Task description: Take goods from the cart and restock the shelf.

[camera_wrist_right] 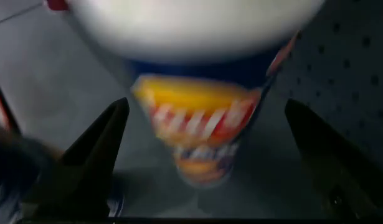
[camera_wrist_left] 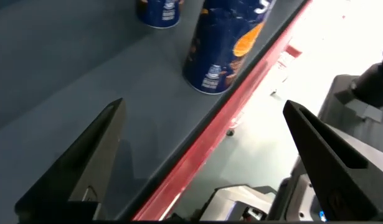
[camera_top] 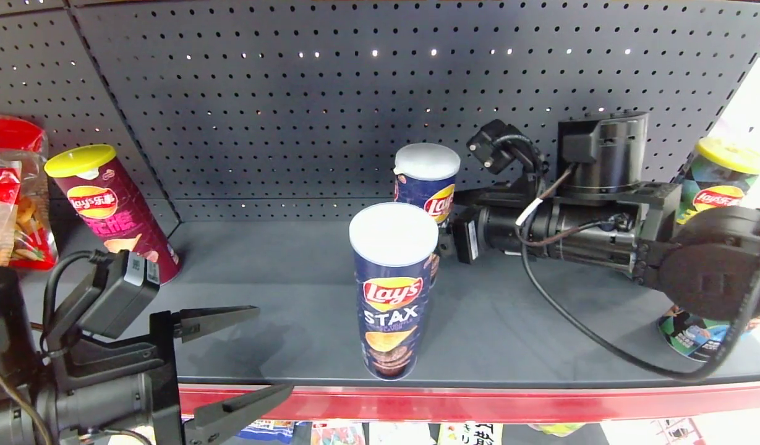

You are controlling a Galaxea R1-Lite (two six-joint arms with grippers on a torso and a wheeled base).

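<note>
Two blue chip cans are seen upright on the dark grey shelf (camera_top: 509, 321). The front blue can (camera_top: 392, 290) is set near the shelf's red front lip (camera_top: 478, 398), and the rear blue can (camera_top: 428, 179) is placed behind it and a little to the right, close to the pegboard back wall (camera_top: 355, 93).

The right gripper (camera_wrist_right: 207, 104) is held level at the rear blue can's right side. In the right wrist view its two fingers are spread wide, one on each side of the can – a gap is visible between each finger and the can's wall, so nothing is clamped. In the head view the fingertips are largely hidden behind the two cans.

The left gripper (camera_top: 273, 351) is found low at the left, over the front lip of the shelf. Its fingers are likewise opened wide and nothing is held between them (only the shelf surface and the red lip are seen through the gap in the left wrist view). The front blue can is well apart from it, to its right.

A maroon can with a yellow lid (camera_top: 111, 207) is seen tilted at the shelf's left end, with snack bags (camera_top: 8, 191) beside it. A green can with a yellow lid (camera_top: 720, 185) is partly hidden behind the right arm at the right end.
</note>
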